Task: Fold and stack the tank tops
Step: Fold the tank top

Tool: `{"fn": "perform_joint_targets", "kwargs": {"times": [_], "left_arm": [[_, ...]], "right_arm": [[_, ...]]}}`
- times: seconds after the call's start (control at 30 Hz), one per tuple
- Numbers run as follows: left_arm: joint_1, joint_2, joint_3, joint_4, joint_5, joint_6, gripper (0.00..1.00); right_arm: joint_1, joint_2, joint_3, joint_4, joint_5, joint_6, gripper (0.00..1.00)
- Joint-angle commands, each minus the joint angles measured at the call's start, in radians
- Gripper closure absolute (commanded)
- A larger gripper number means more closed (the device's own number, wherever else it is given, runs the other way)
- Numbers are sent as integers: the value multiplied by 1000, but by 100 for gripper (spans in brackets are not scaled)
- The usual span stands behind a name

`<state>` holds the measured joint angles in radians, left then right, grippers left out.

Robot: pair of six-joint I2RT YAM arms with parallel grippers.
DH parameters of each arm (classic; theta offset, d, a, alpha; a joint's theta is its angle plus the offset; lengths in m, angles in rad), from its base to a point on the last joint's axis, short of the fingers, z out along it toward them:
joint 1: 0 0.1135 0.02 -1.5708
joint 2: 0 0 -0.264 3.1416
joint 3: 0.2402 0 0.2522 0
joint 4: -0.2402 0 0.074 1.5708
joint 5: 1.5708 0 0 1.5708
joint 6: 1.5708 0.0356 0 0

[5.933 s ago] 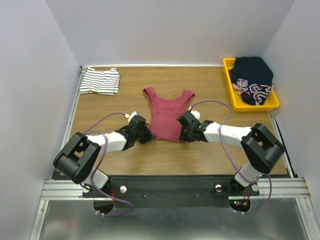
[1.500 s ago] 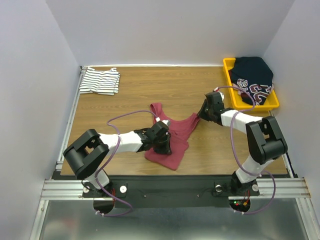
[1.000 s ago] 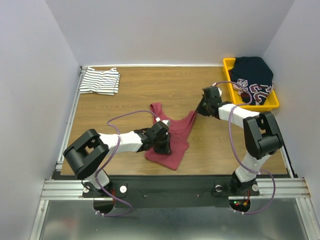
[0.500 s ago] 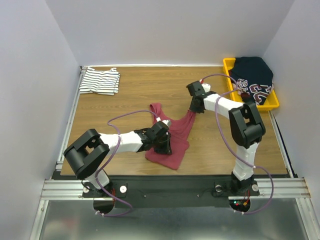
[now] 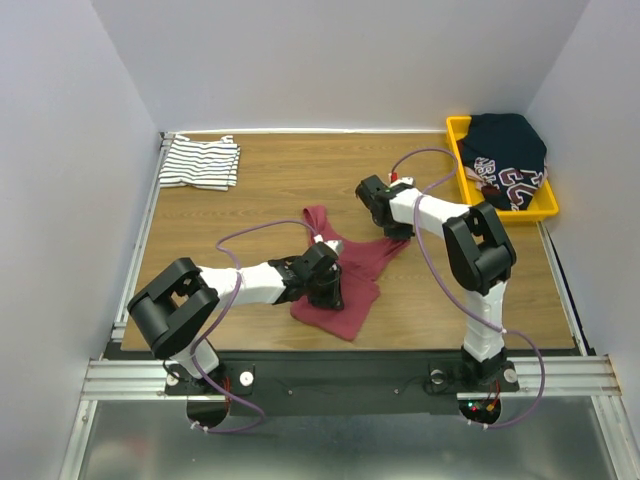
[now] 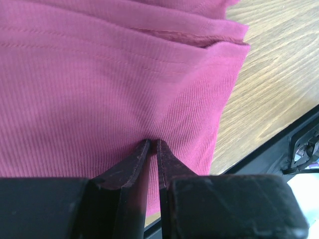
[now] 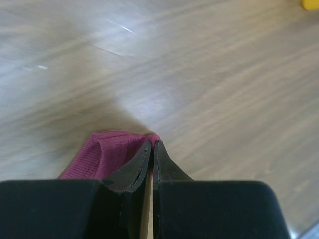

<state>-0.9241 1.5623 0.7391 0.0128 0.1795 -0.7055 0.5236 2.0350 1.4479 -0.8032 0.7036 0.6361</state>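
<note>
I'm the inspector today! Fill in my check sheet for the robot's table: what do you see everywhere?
Surface: wooden table, brown grain.
Job's things: maroon tank top partly folded near the middle, one strap stretched to the right; striped tank top folded in the far left corner.
Clutter: yellow bin at the far right, holding a dark garment.
Hands: left hand pinching the maroon tank top's body; right hand shut on its strap end.
Cables: purple cables looping off both arms.
Surroundings: pale walls on three sides; metal rail at the near edge.
</note>
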Motion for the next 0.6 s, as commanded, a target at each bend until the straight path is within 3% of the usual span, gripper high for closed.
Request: {"fn": "perform_joint_targets", "kwargs": {"times": [0.0, 0.27, 0.4, 0.57], "left_arm": [[-15, 27, -37, -66, 8, 40, 77], [-15, 4, -53, -66, 5, 49, 76], [-15, -2, -70, -77, 3, 52, 76], [-15, -18, -81, -89, -6, 57, 76]], "right_arm": [[-5, -16, -14, -99, 102, 51, 97], [-5, 44, 40, -47, 106, 85, 75], [-5, 8, 89, -45, 99, 71, 54], [-5, -61, 86, 16, 54, 68, 45]]}}
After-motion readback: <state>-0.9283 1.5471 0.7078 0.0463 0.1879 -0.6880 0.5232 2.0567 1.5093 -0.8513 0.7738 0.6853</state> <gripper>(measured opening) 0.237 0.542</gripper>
